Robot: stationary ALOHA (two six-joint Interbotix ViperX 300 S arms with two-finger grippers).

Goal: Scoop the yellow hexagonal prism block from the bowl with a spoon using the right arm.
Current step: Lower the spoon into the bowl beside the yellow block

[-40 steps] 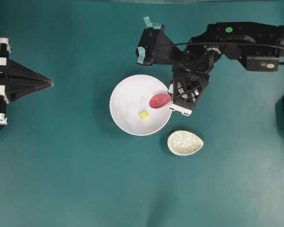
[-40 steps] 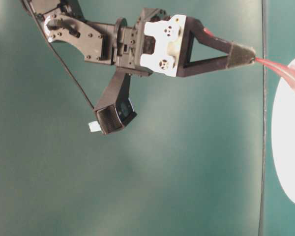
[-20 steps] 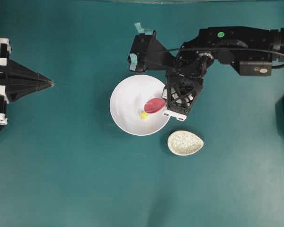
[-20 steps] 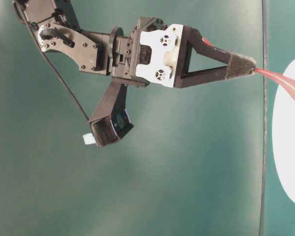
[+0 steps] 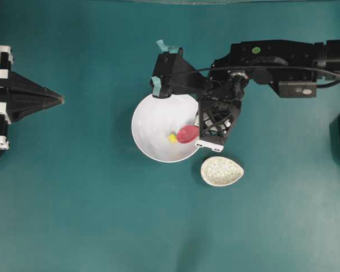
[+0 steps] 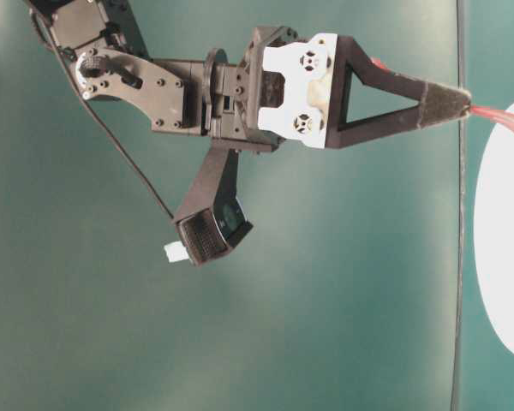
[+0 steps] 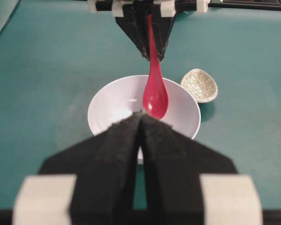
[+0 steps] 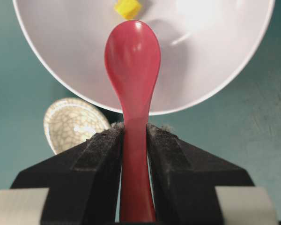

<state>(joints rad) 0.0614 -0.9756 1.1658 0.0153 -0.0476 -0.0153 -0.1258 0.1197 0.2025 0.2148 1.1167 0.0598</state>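
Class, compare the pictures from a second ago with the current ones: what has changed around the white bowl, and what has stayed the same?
The right gripper carried the spoon lower in the overhead view, from the bowl rim's edge inward, until the scoop's tip sits beside the yellow block. Its grip on the handle is unchanged. Bowl, block, speckled dish and left gripper stayed put.

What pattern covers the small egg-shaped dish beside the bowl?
The egg-shaped dish has a cream crackle pattern, clearest in the left wrist view.

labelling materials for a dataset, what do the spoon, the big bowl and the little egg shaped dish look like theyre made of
Spoon: glossy pink-red, probably plastic or glazed ceramic; soft highlights along the scoop.
Bowl: plain white, smooth, likely ceramic or melamine; its wall shows a bright sheen.
Egg-shaped dish: cream with a fine crackle pattern, which suggests glazed ceramic.
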